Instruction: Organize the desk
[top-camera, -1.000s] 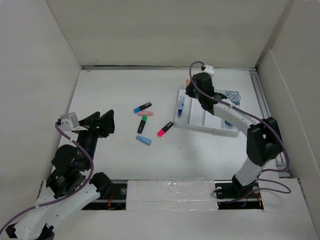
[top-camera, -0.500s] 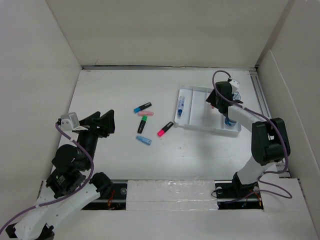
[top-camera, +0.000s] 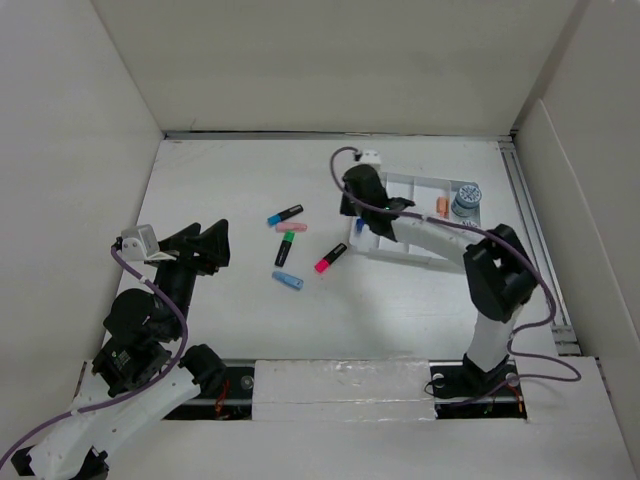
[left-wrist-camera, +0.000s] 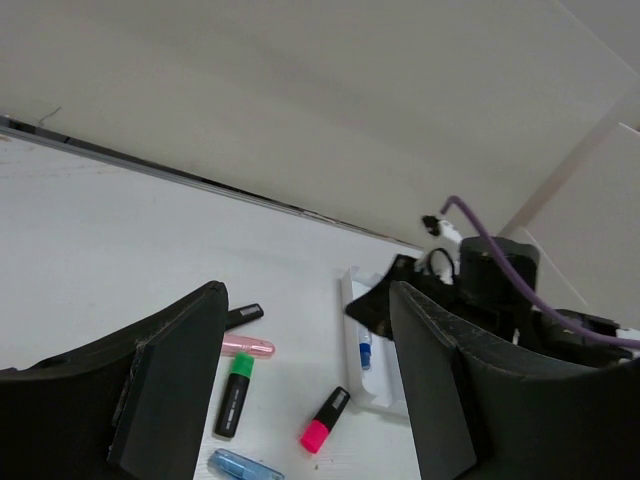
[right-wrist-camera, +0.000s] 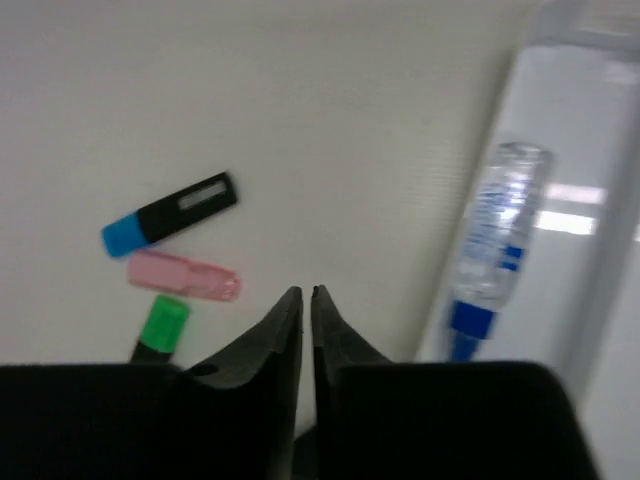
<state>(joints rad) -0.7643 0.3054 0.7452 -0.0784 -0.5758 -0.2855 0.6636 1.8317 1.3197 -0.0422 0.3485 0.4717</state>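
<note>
1. Desk. The desk is the white tabletop filling the floor of the walled enclosure. It runs from the arm bases at 6 o'clock to the back panel at 12 o'clock.

2. Items on the desk. Five markers lie loose at 9 o'clock of the desk's centre.
- The blue marker, with a black body, is farthest back.
- The pink marker lies just beside it at its 6 o'clock.
- The green marker, also black-bodied, lies next toward 6 o'clock.
- The pale-blue marker is nearest the bases.
- The magenta marker lies at 3 o'clock of the green one, near the tray's corner.

The tray sits at 2 o'clock of centre. A clear pen with a blue cap lies in its leftmost compartment. An orange item lies in a compartment toward the right. A round grey-blue item is at the tray's 3 o'clock end; whether it sits inside cannot be told.

3. Right gripper. The right gripper hangs over bare desk between the markers and the tray's left edge. It is clenched: the fingertips nearly meet, with nothing between them.

4. Left gripper. The left gripper is raised at 9 o'clock of centre, well apart from the markers. It is released, its fingers spread wide and empty.
</note>
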